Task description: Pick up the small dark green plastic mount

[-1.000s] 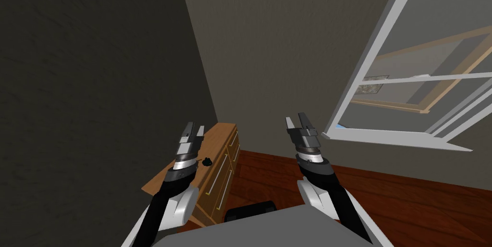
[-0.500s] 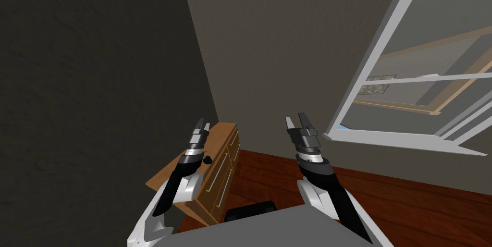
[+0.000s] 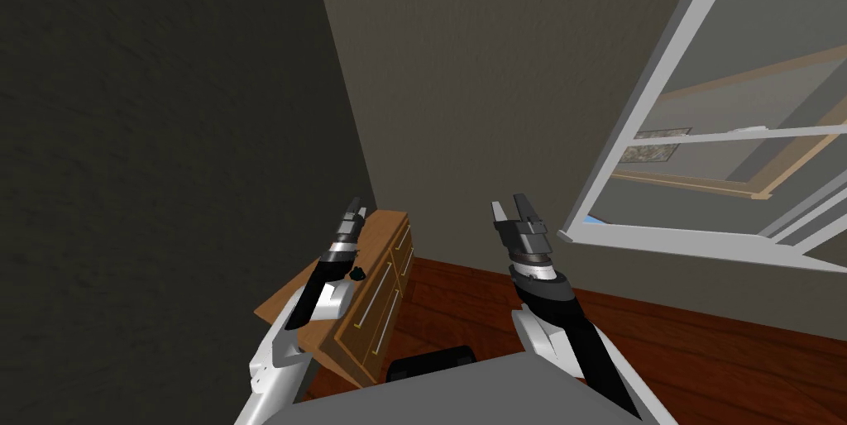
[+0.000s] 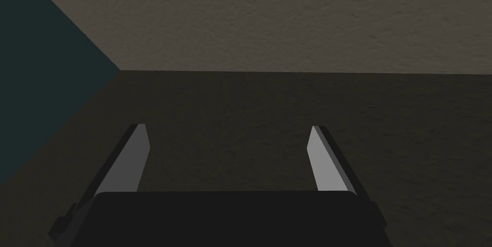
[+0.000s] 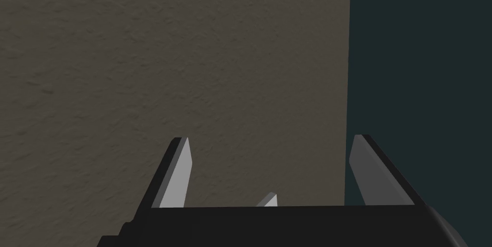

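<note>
The small dark mount (image 3: pixel 357 273) lies on top of a wooden dresser (image 3: pixel 389 226) in the room's corner, right beside my left forearm. My left gripper (image 3: pixel 356 213) is raised above the dresser's far end, past the mount, close to the dark wall; its fingers (image 4: pixel 129 160) stand open with nothing between them. My right gripper (image 3: pixel 512 210) is held up over the floor to the right of the dresser, open and empty, its fingers (image 5: pixel 175 174) spread wide.
The dresser has drawers with pale bar handles (image 3: pixel 366 304) facing the wooden floor (image 3: pixel 678 346). Dark walls meet just behind it. A large white-framed window (image 3: pixel 711 139) fills the right wall.
My left arm has stretched forward and drifted slightly right, carrying the gripper farther over the dresser and past the mount. The right arm has stayed still.
</note>
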